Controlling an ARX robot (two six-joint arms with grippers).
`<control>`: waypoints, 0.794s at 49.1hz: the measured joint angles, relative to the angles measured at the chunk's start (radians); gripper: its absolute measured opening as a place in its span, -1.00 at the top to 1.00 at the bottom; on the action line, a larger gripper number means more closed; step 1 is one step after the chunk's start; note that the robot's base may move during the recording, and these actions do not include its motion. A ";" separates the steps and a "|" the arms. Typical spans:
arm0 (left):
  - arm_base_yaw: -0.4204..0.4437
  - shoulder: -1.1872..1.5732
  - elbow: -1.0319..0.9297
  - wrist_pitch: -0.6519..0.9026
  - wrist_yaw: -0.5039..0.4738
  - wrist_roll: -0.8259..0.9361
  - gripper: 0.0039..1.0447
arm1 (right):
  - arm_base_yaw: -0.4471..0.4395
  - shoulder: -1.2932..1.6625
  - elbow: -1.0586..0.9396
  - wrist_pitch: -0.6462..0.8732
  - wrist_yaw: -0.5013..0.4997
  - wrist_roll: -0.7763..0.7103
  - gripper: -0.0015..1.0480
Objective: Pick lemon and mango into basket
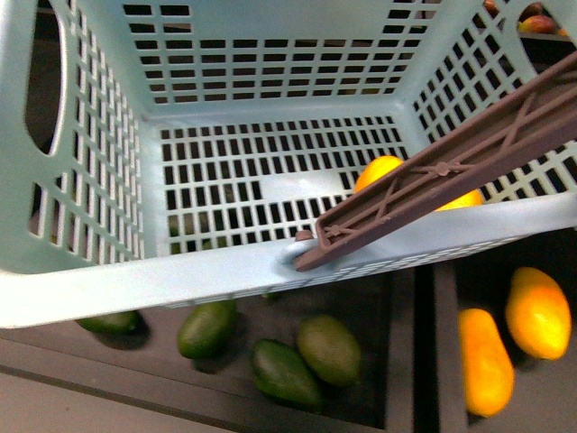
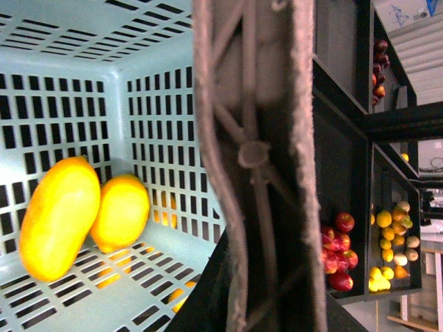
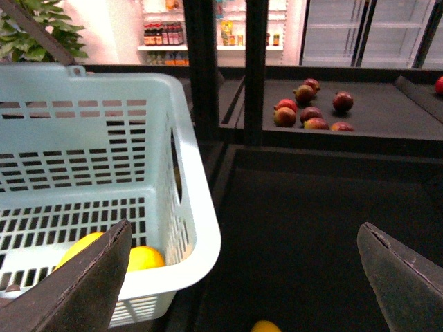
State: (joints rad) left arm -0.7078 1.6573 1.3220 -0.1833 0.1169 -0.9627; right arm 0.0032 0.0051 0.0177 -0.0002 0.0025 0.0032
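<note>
front view: the basket (image 1: 108, 289) fills most of the frame; its brown handle (image 1: 451, 171) lies slanted across the near right corner and hides most of the two yellow-orange fruits on the floor, so only bits show.
left wrist view: here both fruits show whole. the mango (image 2: 59, 218), the longer one, and the lemon (image 2: 121, 211), shorter and rounder, lie touching side by side on the slotted floor near a corner. the handle runs close past the lens and blocks the middle.
right wrist view: the right hand (image 3: 242, 277) is wide open and empty, two dark fingers (image 3: 83, 290) apart, just outside the basket's rim, above a dark shelf.
left hand: fingers seen at the bottom of the left wrist view, closed on the basket's handle.
around: four green avocados (image 1: 329, 347) lie on the dark shelf beside the basket's near wall; two orange fruits (image 1: 536, 311) lie in the next compartment to the right, past a divider. red apples (image 3: 304, 111) sit well apart on a farther shelf.
room: the basket's floor is open left of the two fruits; the shelf under the right hand is mostly bare.
</note>
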 joint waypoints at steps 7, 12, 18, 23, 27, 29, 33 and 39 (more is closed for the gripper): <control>0.002 0.000 0.000 0.000 -0.013 0.009 0.91 | 0.000 -0.001 0.000 -0.003 0.001 0.000 -0.83; 0.002 0.000 0.000 0.000 -0.010 0.011 0.91 | 0.000 -0.001 0.000 -0.001 -0.002 0.000 -0.83; 0.002 0.000 0.000 0.000 0.000 0.008 0.91 | 0.000 -0.002 0.000 -0.001 0.002 -0.001 -0.83; 0.001 0.000 0.000 0.000 0.008 0.004 0.91 | 0.000 -0.002 0.000 -0.001 0.000 0.000 -0.83; 0.001 0.000 0.000 0.000 0.010 0.002 0.91 | -0.001 -0.003 0.000 -0.001 0.000 0.000 -0.83; 0.001 0.000 0.000 0.000 0.001 0.006 0.91 | -0.001 -0.001 0.000 -0.002 -0.002 0.000 -0.83; 0.002 0.000 0.000 0.000 -0.009 0.009 0.91 | -0.001 -0.002 0.000 -0.002 0.000 0.000 -0.83; 0.003 0.000 0.000 0.000 -0.009 0.012 0.91 | -0.001 -0.002 0.000 -0.001 0.000 0.000 -0.83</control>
State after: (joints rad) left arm -0.7052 1.6573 1.3224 -0.1833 0.1078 -0.9508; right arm 0.0021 0.0029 0.0174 -0.0013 0.0021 0.0032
